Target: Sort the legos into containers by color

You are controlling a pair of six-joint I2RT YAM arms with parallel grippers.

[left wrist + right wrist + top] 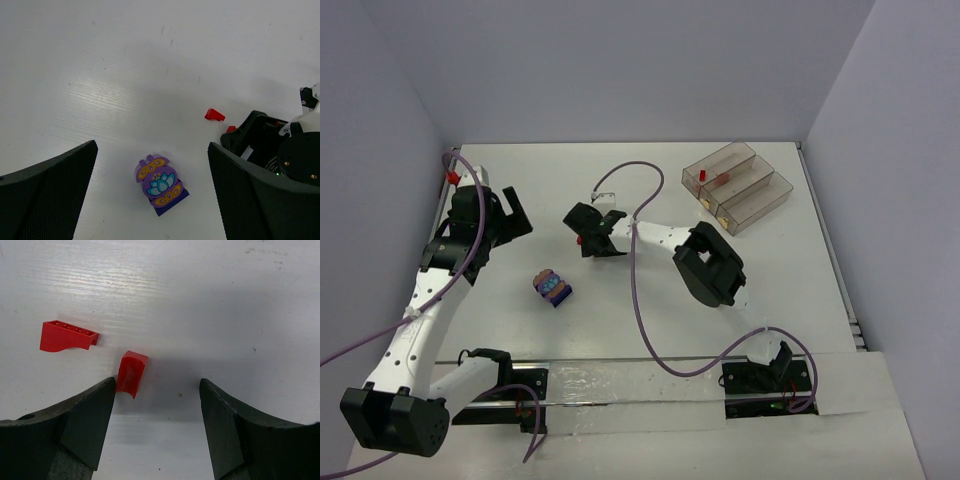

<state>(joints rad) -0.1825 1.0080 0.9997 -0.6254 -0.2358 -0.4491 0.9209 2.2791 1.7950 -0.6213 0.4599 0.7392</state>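
My right gripper is open, low over the table. A small curved red lego lies beside its left fingertip, touching or nearly touching it, inside the gap. A longer red lego lies further left. In the top view the right gripper is at mid-table. A purple and blue lego clump with a lotus print lies below my open, empty left gripper, which hovers high; the clump also shows in the top view. The clear three-compartment tray stands at the back right.
The tray holds two red bits in its far compartments and small tan bits in the nearer ones. A purple cable trails across the middle. The left wrist view shows both red legos beside the right gripper. Walls enclose the table.
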